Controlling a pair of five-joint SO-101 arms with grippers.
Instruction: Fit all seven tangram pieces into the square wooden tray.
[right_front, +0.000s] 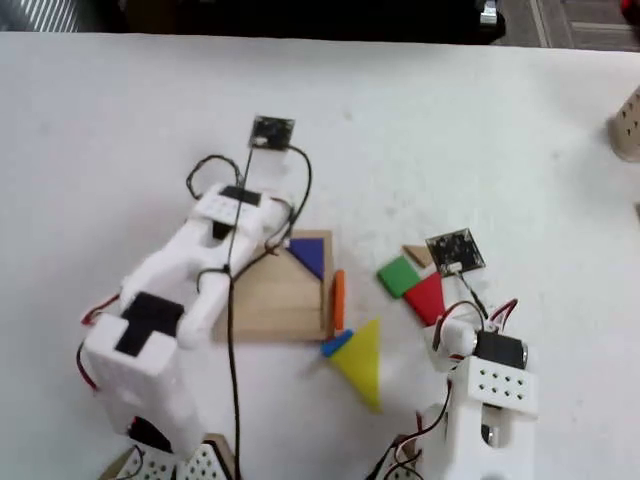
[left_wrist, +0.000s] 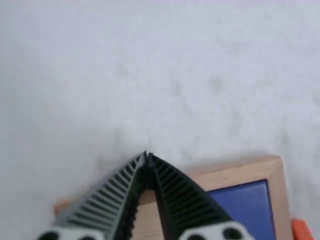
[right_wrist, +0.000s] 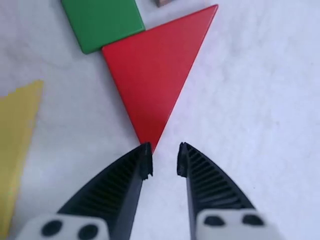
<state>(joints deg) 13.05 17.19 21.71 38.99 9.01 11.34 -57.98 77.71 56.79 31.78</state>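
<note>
White table (right_front: 480, 120): we're watching the red triangle (right_wrist: 155, 75) lying near the tray (right_front: 270, 300), right gripper (right_wrist: 164, 161) narrowly parted at its tip, left gripper (left_wrist: 148, 159) pinched empty. Probably stiff, light; pinch across edges.

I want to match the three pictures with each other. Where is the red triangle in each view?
High view: the red triangle lies to the picture's right of the tray, beside the green square.
Right wrist view: it is directly ahead of the right gripper, one tip pointing between its open jaws.
Left wrist view: this looks at the tray corner and blue piece instead.
Shared landmark: the green square.
</note>
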